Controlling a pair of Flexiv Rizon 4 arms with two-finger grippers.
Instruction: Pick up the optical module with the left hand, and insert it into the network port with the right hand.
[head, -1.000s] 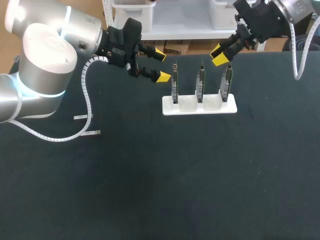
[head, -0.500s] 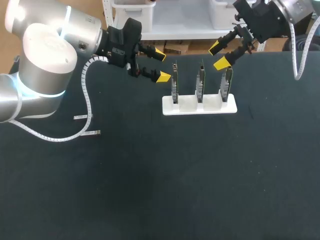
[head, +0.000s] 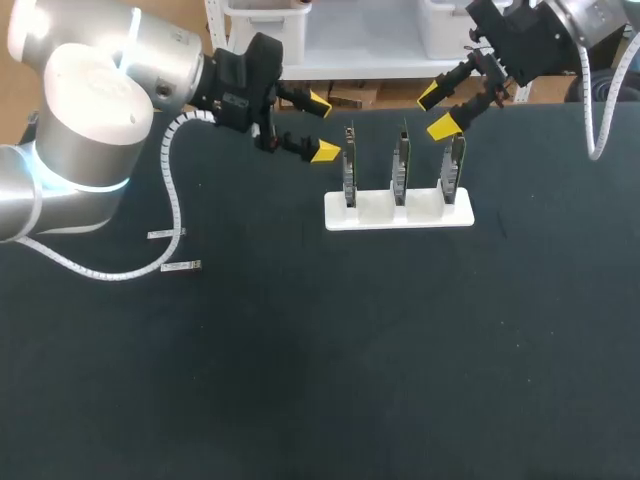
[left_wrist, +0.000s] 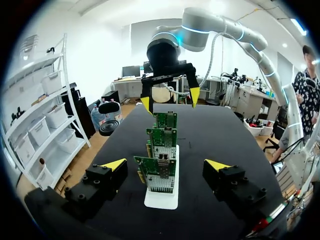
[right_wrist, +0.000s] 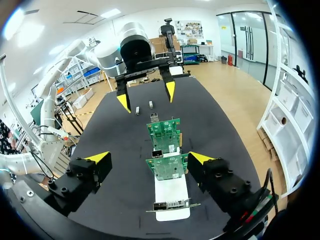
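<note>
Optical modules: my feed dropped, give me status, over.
Left hand and right hand open, empty, at either end of the white stand of three green circuit boards. Two small silver optical modules untouched on black table. Nothing blocking them.

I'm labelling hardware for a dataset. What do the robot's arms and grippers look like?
The left arm and right arm are silver-grey with rounded joints and glowing pale-blue rings. A white ribbed hose runs along each. The left gripper and right gripper are black, with yellow wedge-shaped tips.
</note>
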